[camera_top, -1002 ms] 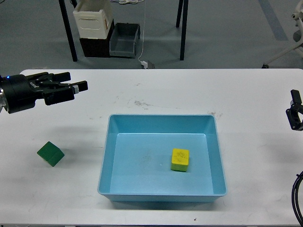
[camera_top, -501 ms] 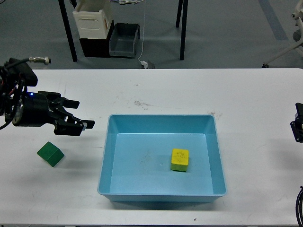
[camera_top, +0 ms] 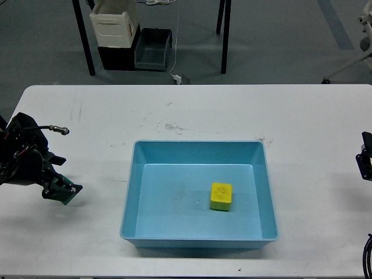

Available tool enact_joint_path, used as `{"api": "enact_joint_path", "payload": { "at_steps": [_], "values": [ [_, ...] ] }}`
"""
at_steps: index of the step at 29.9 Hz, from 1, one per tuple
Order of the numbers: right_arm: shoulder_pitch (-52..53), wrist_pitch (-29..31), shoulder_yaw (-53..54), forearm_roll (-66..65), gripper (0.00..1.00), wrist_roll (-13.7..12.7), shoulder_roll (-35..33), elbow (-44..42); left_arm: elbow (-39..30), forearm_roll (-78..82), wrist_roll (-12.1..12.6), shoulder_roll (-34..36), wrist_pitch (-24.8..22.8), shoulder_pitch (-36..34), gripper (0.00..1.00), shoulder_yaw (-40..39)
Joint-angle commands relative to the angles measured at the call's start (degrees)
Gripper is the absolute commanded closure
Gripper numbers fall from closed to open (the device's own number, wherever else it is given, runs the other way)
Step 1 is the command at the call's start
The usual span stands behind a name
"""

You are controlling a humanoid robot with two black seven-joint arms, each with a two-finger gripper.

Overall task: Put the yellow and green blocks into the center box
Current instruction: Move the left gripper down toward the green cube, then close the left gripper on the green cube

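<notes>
The yellow block (camera_top: 221,196) lies inside the light blue center box (camera_top: 197,143), right of its middle. The green block (camera_top: 65,194) rests on the white table at the left, mostly hidden under my left gripper (camera_top: 59,190). The gripper has come down onto the block and is dark and end-on, so I cannot tell its fingers apart or whether they grip the block. My right gripper (camera_top: 365,158) shows only as a small dark part at the right edge, away from the box; its state is unclear.
The white table (camera_top: 192,110) extends around the box. Beyond its far edge, on the floor, stand a white and black container (camera_top: 114,32), a grey bin (camera_top: 152,49) and black table legs (camera_top: 224,35).
My left arm has swung down and toward me, from open fingers above the table to sitting over the green block. The right gripper has drawn back to the right edge.
</notes>
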Motion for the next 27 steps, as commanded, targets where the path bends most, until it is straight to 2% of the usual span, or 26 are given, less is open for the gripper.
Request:
{"api": "enact_joint_path", "payload": {
  "at_steps": [1,10,18,20,24,27],
  "values": [
    [0.0,0.0,0.0,0.0,0.02,0.0,0.0,0.0,0.5,0.0,0.0,0.0,0.0,0.1,0.01,0.6],
    [-0.4,0.0,0.1,0.0,0.02,0.0,0.2,-0.1,4.3,0.0,0.0,-0.5,0.0,-0.2,0.01,2.9],
    [-0.5,-0.2,0.1,0.0,0.02,0.0,0.2,-0.1,4.6,0.0,0.0,-0.7,0.0,-0.2,0.02,2.9],
    [-0.5,-0.1,0.1,0.0,0.02,0.0,0.2,-0.2,4.6,0.0,0.0,-0.7,0.0,-0.1,0.04,2.9],
    [-0.7,-0.1,0.2,-0.1,0.02,0.0,0.2,-0.1,4.6,0.0,0.0,-0.8,0.0,0.0,0.2,3.0],
    [-0.8,-0.1,0.2,-0.1,0.02,0.0,0.2,-0.3,4.8,0.0,0.0,-1.2,0.0,0.3,0.21,3.0]
  ]
}}
